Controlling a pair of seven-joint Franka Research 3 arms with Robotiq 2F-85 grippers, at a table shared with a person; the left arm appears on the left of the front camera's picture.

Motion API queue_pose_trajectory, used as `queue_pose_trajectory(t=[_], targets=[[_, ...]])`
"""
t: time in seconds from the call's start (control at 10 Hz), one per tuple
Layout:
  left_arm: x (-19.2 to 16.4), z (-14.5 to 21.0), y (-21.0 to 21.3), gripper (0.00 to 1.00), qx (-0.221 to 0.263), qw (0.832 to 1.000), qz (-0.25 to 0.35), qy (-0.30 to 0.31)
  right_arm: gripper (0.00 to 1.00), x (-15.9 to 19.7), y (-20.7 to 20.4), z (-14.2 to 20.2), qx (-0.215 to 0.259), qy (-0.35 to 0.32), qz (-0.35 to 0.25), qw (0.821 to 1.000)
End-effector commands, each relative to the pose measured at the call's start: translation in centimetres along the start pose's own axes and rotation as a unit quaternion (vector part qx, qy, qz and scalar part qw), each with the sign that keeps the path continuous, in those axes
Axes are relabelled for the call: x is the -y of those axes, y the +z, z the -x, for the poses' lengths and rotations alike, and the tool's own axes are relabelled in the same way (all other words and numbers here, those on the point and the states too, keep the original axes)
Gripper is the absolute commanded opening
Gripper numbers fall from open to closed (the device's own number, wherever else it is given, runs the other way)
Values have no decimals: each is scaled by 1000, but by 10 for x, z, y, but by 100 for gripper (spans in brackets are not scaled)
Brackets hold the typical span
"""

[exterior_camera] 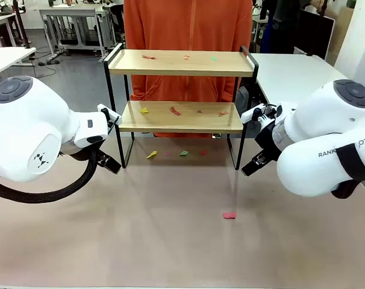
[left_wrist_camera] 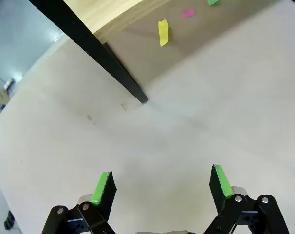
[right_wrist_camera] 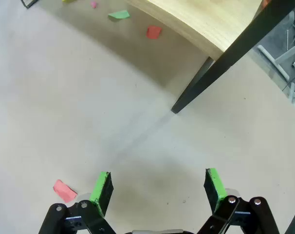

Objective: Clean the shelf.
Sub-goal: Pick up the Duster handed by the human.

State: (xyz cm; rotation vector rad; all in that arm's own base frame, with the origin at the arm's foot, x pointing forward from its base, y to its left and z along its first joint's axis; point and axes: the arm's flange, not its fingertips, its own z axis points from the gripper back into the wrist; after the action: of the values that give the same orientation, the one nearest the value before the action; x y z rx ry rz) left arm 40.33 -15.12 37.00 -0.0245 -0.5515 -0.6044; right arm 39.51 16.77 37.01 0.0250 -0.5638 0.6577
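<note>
Left gripper and right gripper hover spread wide and empty over the table, flanking the shelf at its far middle, scraps on both boards, so cleaning looks unstarted and the next move needs a reach onto a board.

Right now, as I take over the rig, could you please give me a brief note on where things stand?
Left gripper: fingers open, empty, low over the table at the left end of the shelf.
Right gripper: fingers open, empty, low at the shelf's right end.
The shelf stands mid-table, with a person behind it. Paper scraps lie on both boards and on the table beneath; one red scrap lies out front.
Done: nothing visibly cleared.
Left: all the scraps.
</note>
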Motion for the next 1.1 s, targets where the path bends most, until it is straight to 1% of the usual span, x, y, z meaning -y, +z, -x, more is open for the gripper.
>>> queue_pose_trajectory(t=[0.0,0.9,1.0], targets=[[0,0,0,100,0,1000,0,0,100,0,0,0,0,0,0,1000],[0,0,0,100,0,1000,0,0,100,0,0,0,0,0,0,1000],[-6,-6,28,100,22,1000,9,-18,100,9,11,-19,4,14,-19,1000]])
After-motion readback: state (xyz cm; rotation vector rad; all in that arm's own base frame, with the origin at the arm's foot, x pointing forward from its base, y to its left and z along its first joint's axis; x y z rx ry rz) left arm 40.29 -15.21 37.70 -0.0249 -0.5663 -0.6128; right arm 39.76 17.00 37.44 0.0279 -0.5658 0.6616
